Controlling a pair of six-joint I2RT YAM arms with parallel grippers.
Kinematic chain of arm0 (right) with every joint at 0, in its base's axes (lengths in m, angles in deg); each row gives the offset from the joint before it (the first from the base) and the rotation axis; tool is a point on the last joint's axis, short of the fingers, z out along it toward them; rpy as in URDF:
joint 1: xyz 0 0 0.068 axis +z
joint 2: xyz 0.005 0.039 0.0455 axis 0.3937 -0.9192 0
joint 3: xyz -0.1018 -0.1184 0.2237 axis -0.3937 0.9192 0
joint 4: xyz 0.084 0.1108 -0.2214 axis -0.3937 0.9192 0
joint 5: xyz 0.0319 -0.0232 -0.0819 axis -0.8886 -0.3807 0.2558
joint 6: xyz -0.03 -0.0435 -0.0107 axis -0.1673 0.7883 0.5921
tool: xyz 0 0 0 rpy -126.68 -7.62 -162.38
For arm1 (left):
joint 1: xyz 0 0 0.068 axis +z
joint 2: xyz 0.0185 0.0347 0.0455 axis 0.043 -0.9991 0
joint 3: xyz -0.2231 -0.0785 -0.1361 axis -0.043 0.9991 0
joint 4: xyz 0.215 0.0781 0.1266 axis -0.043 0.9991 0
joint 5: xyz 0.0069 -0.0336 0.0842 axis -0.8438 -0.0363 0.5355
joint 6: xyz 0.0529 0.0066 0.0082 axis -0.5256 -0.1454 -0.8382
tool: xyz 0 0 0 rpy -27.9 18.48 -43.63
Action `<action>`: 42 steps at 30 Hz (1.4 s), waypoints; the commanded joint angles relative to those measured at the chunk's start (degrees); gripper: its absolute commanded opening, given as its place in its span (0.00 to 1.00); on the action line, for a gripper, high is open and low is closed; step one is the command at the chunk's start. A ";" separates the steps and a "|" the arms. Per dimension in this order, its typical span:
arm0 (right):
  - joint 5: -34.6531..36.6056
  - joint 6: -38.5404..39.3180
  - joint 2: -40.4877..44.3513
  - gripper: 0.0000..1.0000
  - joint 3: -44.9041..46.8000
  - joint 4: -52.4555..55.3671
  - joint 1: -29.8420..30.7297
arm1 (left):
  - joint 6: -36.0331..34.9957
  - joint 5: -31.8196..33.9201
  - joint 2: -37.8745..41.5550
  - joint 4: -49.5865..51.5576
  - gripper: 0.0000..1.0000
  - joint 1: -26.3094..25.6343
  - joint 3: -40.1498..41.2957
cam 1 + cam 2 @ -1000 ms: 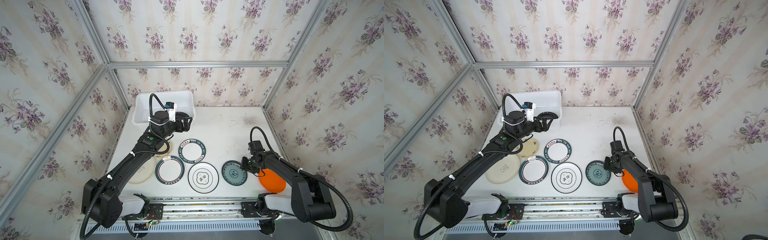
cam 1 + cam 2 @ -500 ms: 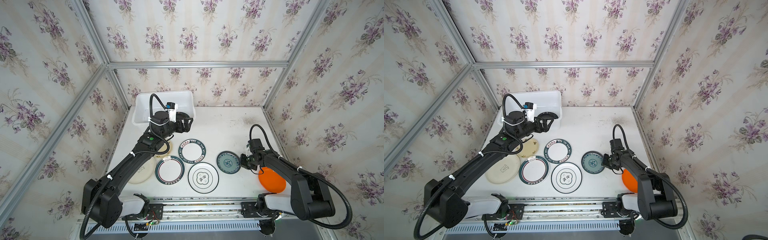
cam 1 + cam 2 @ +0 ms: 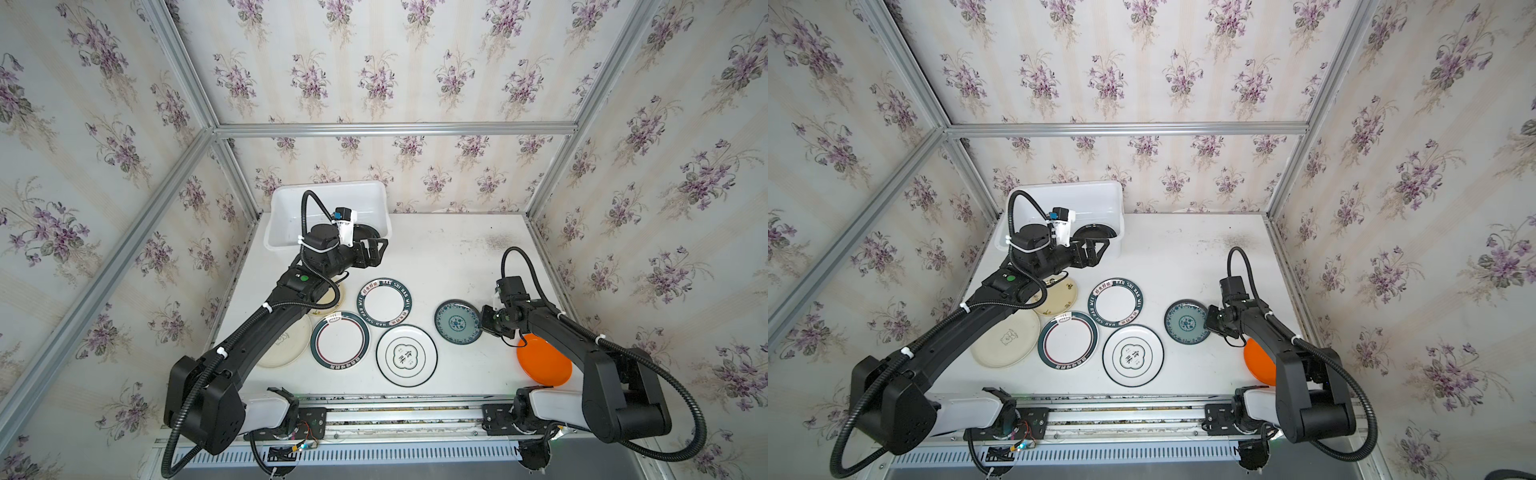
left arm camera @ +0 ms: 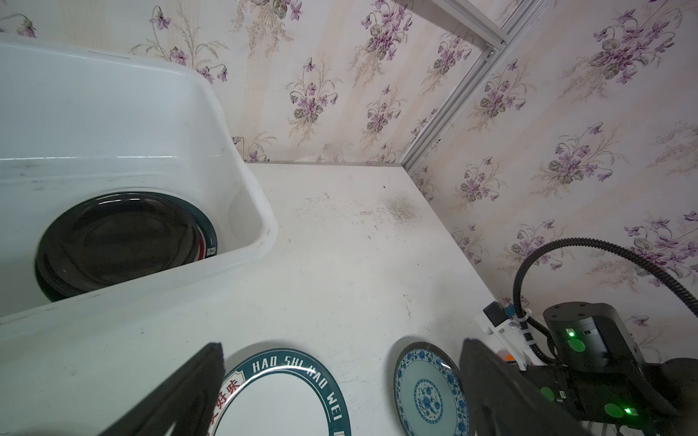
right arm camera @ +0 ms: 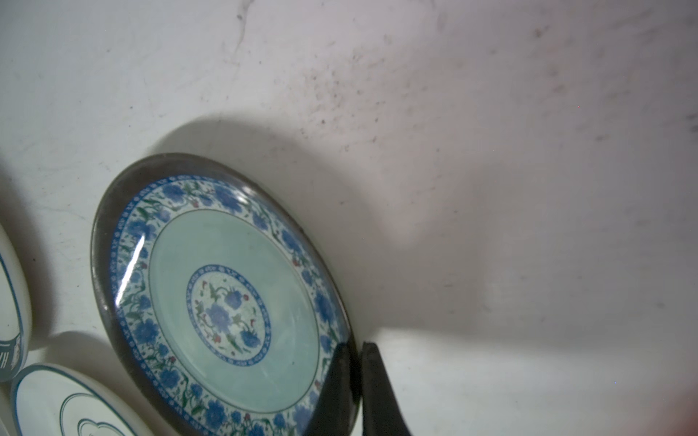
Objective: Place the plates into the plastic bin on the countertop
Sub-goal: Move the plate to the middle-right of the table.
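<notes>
Plainly the step in hand is the pick-up of the blue-green plate [image 3: 458, 322]; read the countertop [image 3: 449, 257] as a dial with twelve at the far wall, and this plate sits at about four o'clock, well apart from the plastic bin [image 3: 291, 199] up at eleven; the right gripper [image 5: 357, 351] has its jaws pressed together on the plate's dark rim, one finger above and one beneath, at the edge nearest the right arm; in the right wrist view the plate looks tilted over a broad shadow, though whether it is wholly clear of the surface I cannot tell; the left gripper [image 3: 376, 249] hangs just beside the bin's near right corner with its jaws spread wide and nothing between them; inside the bin a black plate [image 4: 113, 241] lies on another with a dark-green band; the lettered plate [image 3: 385, 302] lies near the centre, the orange plate [image 3: 544, 361] at five o'clock under the right arm, and the remaining plates lie from six round to eight; I judge the task well short of half done; the next move calls for a level lift, then a long carry toward eleven o'clock that clears the lettered plate and the waiting left arm, or a handover, since the bin may lie beyond the right arm's reach.
</notes>
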 commanded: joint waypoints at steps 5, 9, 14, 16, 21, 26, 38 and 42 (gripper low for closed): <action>6.05 -1.31 -1.18 0.00 -1.40 0.04 0.02 | 1.64 -2.61 -1.01 -2.30 1.00 -0.35 -1.52; 7.89 -2.06 -2.17 0.00 -1.90 0.31 0.09 | 1.97 -2.50 -1.01 -2.25 1.00 -0.44 -1.59; 12.94 -3.44 -2.44 0.00 -2.81 0.90 1.30 | 2.62 -3.52 -2.18 -2.13 1.00 -0.44 -2.90; 13.53 -3.64 -2.57 0.00 -3.24 0.68 1.70 | 2.86 -3.88 -2.54 -2.03 1.00 -0.44 -3.35; 11.44 -4.08 -3.32 0.00 -3.62 -0.84 1.94 | 3.58 -4.24 -3.11 -1.68 1.00 -0.44 -4.29; 10.80 -3.92 -3.64 0.00 -3.43 -1.29 1.91 | 3.84 -4.38 -3.47 -1.51 1.00 -0.61 -4.54; 3.61 -5.14 0.79 0.00 -2.11 -3.44 1.91 | 3.72 -4.99 -6.06 0.58 1.00 -1.50 -7.36; -0.79 -5.58 3.58 0.00 -1.86 -5.39 1.83 | 3.54 -4.81 -6.66 1.36 1.00 -1.85 -7.72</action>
